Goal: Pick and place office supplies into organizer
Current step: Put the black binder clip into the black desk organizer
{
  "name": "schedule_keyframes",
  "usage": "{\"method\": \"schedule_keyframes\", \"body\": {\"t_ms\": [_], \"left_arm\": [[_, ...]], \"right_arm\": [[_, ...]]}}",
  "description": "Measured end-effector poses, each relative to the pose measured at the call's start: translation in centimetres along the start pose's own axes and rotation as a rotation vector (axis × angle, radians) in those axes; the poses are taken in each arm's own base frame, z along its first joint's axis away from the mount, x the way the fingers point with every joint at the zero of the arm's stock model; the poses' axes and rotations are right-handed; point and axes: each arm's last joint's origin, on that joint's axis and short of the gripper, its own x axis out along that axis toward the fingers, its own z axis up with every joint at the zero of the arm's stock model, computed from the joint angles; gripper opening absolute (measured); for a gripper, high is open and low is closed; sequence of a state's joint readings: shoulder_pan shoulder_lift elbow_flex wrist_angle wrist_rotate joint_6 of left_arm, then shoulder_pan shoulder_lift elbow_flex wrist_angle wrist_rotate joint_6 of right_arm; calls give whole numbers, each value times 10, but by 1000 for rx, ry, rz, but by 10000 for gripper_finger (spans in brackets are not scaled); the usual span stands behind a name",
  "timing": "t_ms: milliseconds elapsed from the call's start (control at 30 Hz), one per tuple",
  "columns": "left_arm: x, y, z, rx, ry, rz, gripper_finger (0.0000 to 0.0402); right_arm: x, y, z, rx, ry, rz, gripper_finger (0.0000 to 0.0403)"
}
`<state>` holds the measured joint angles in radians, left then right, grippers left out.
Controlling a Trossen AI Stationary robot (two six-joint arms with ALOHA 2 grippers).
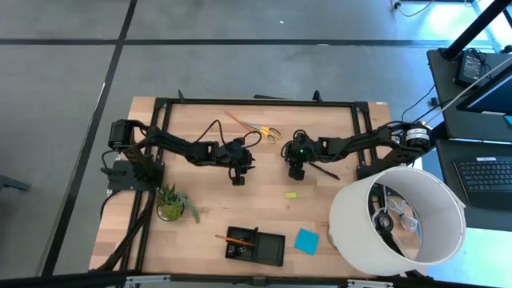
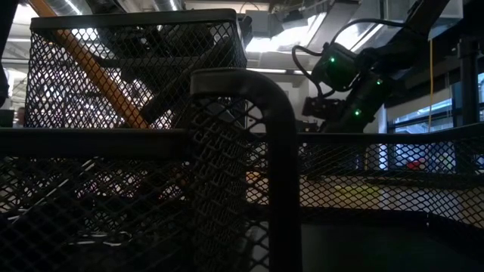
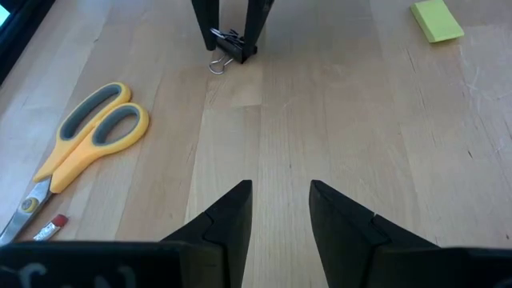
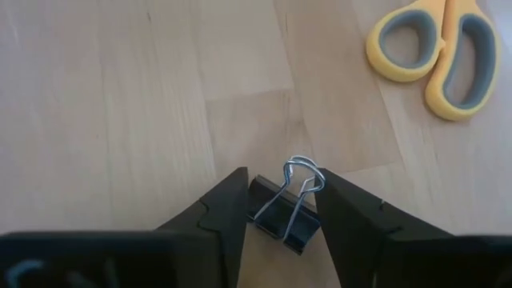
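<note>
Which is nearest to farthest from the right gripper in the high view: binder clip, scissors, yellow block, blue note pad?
From the right gripper:
1. Binder clip, between its fingers, on the table.
2. Scissors, toward the back edge, left arm's side.
3. Yellow block, toward the front edge.
4. Blue note pad, at the front, beside the organizer.
</note>
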<state>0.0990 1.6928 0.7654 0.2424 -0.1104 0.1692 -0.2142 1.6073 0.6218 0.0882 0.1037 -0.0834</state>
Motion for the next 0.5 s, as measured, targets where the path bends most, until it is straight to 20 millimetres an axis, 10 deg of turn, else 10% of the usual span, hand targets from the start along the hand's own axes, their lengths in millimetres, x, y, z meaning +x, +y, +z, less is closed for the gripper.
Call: {"method": "schedule_keyframes", "body": {"t_ms": [500], "left_arm": [[0, 0, 0, 1, 0, 0, 120]], "right_arm": [[0, 0, 1, 0, -5, 0, 26]]}}
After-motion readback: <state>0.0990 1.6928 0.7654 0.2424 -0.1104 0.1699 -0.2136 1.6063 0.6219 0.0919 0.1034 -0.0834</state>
